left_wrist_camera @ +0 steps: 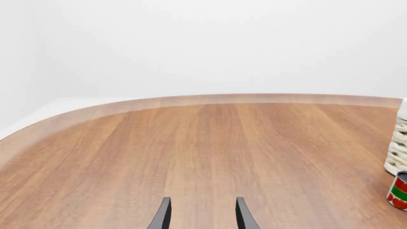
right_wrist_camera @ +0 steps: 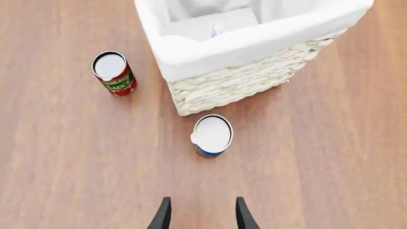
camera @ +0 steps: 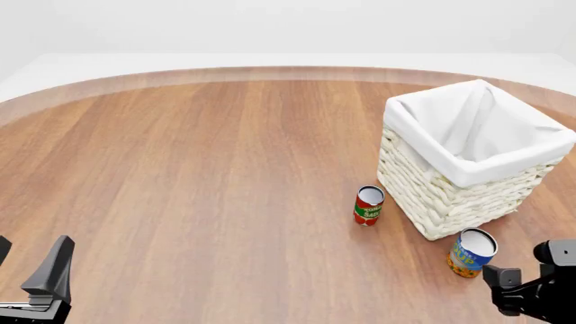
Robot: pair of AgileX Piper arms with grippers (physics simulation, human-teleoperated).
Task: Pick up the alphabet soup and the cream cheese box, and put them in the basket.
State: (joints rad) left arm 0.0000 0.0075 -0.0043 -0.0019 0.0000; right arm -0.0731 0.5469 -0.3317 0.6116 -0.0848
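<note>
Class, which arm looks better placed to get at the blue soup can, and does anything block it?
Probably the right arm. Its open tool points at the soup can, which stands upright on bare table just clear of the basket. Nothing lies between them.

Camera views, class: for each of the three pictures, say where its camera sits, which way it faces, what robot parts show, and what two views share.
Front view: above and behind the arms, facing forward over the table; both grippers at the lower corners.
Left wrist view: behind the left gripper, looking across bare wood.
Right wrist view: behind the right gripper, looking down.
Shared: basket, red-and-green can, alphabet soup.
</note>
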